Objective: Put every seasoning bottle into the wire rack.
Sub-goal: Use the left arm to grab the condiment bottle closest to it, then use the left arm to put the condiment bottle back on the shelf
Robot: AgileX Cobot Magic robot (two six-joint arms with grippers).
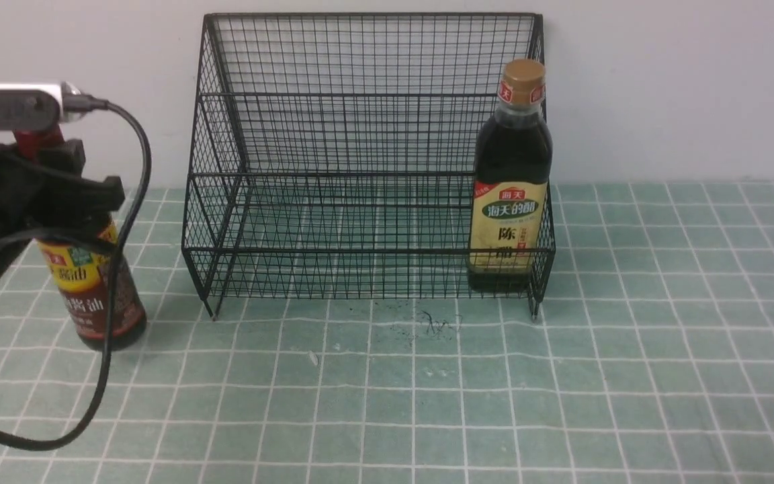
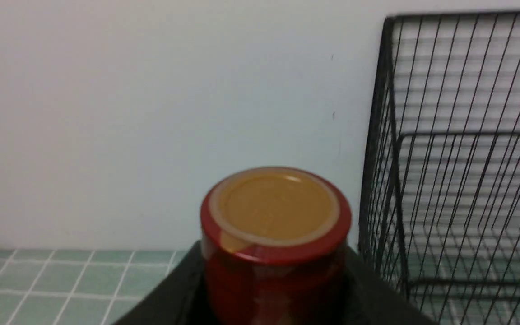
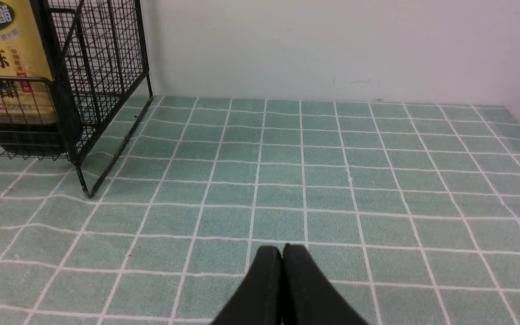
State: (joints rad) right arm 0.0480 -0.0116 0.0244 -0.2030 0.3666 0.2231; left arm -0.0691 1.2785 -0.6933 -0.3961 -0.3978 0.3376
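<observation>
The slim bottle (image 1: pixel 95 289) with the dark-red cap and yellow-and-maroon label stands on the cloth, left of the wire rack (image 1: pixel 360 134). My left gripper (image 1: pixel 58 195) is shut around its neck; in the left wrist view the black fingers (image 2: pixel 183 284) flank the red cap (image 2: pixel 276 216), with the rack (image 2: pixel 458 158) beside it. The gold-capped bottle (image 1: pixel 511 195) stands upright at the right end of the rack's lower tier and also shows in the right wrist view (image 3: pixel 11 76). My right gripper (image 3: pixel 282 250) is shut and empty over the cloth, right of the rack (image 3: pixel 102 67).
A green checked cloth (image 1: pixel 629 370) covers the table, with a white wall (image 1: pixel 682 87) close behind the rack. The left arm's black cable (image 1: pixel 118 282) hangs in front of the slim bottle. Dark scuff marks (image 1: pixel 427 323) lie before the rack.
</observation>
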